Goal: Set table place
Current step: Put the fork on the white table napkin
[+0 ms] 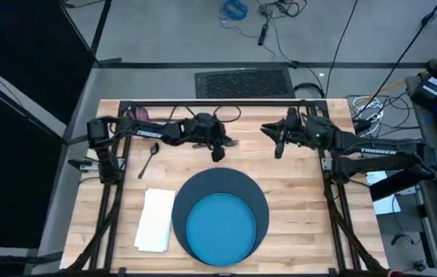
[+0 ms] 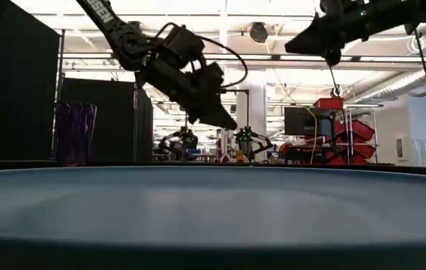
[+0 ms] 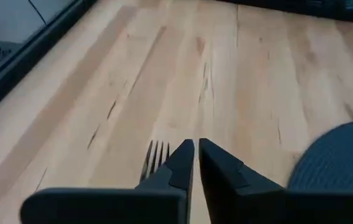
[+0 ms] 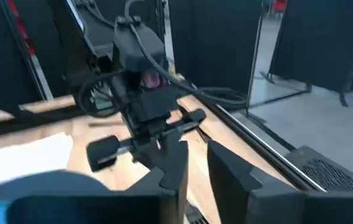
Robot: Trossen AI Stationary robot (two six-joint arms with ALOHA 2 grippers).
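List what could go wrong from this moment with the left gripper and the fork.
1. The left gripper is above a fork whose tines stick out beside one finger; an off-centre hold may let it twist or slip.
2. The mat lies just ahead, so the fork could catch its edge when lowered.
3. The right gripper hangs nearby; the arms might crowd each other.
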